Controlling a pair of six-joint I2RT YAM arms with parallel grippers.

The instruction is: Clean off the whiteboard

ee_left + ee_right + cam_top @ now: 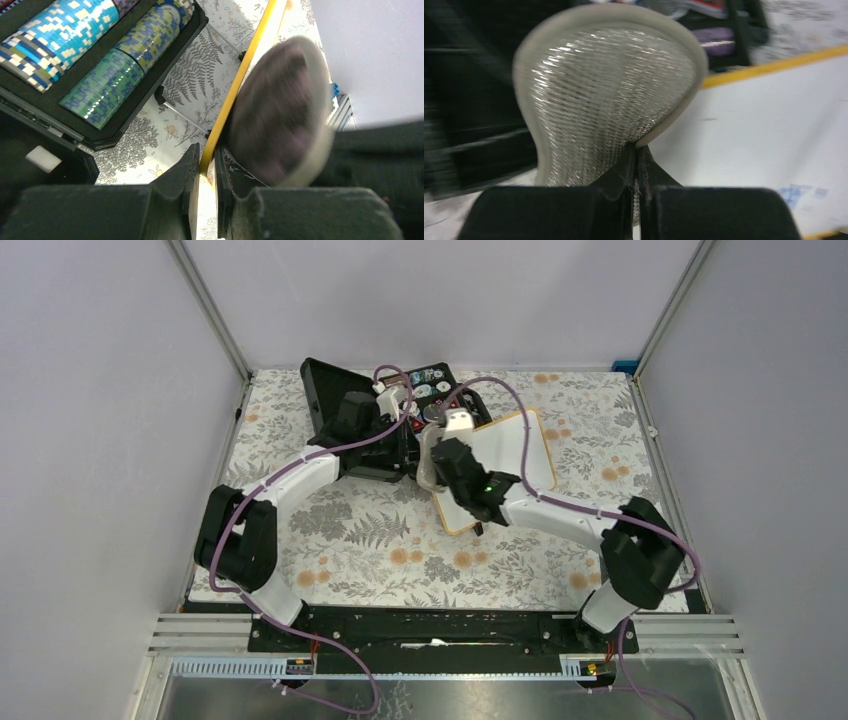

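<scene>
— Right of centre on the table [350, 530], that's our whiteboard [512, 455], held at a tilt and turned on a diagonal just beside the open black case [340, 400].

— And how does it look up close?

— White face, rounded corners, a thin frame [235, 85] that reads yellow in both wrist views. The surface is mostly bare, but faint blue smudges [799, 192] sit toward one corner. From the left wrist you can also see small black feet under the edge.

— What are the arms doing?

— The left pincer [207, 150] is clamped on the board's frame, one finger on either side of that yellow edge. The right pincer [637, 152] has its fingers pressed together on the rim of a round pad [609, 95], which has a silvery mesh face and a beige border. The pad stands over the board's far-left part, close to the case.

— Any writing to read out?

— Nothing I can make out. The case holds rows of chips [107, 87] with blue, green and white checked edges, and the faces seen from above are too small to read. The smudges on the board form no letters I can tell.
</scene>
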